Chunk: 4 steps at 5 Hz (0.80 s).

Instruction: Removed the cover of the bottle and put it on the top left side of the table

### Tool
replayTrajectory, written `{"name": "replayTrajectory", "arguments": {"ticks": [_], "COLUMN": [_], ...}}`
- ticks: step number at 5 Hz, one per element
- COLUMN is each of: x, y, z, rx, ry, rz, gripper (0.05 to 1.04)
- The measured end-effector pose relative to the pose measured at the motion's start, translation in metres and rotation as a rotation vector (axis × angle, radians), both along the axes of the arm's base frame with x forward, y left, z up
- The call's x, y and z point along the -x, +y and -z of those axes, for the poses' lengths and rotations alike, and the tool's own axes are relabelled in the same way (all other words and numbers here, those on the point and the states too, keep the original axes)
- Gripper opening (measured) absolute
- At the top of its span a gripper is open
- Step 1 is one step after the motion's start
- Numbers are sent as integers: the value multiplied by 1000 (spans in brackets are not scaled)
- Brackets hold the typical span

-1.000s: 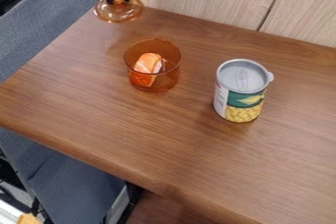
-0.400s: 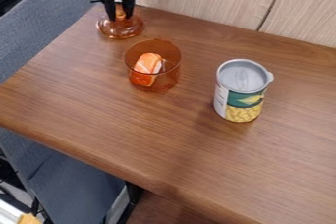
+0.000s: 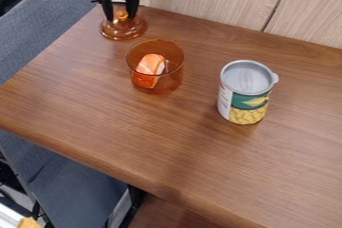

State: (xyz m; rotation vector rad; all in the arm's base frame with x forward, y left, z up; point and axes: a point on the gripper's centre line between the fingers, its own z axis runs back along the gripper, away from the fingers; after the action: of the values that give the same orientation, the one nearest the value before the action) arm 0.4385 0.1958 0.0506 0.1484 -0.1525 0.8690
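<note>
Nearest: tin can (image 3: 244, 94), upright on table (image 3: 127, 137). Beyond it, leftward, the uncovered amber container (image 3: 172, 78), orange-and-white piece (image 3: 150, 67) inside. Farther, at the table's top left: amber cover (image 3: 123, 33), lying knob up. Gripper (image 3: 121, 19) above, fingers spread either side of the knob, apparently clear. Release looks done; best lift straight up, fingers wide, lest a tip drag the cover toward the edge.
</note>
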Motion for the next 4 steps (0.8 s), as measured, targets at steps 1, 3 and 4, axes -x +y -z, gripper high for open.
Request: {"name": "replayTrajectory", "arguments": {"ticks": [1, 3, 4], "x": [0, 3, 10], "y": [-1, -6, -9], "z": [1, -35, -69], "rx": [5, 33, 35], "ry": [-4, -77, -145], "rz": [-3, 27, 65], "gripper": [1007, 999, 999]}}
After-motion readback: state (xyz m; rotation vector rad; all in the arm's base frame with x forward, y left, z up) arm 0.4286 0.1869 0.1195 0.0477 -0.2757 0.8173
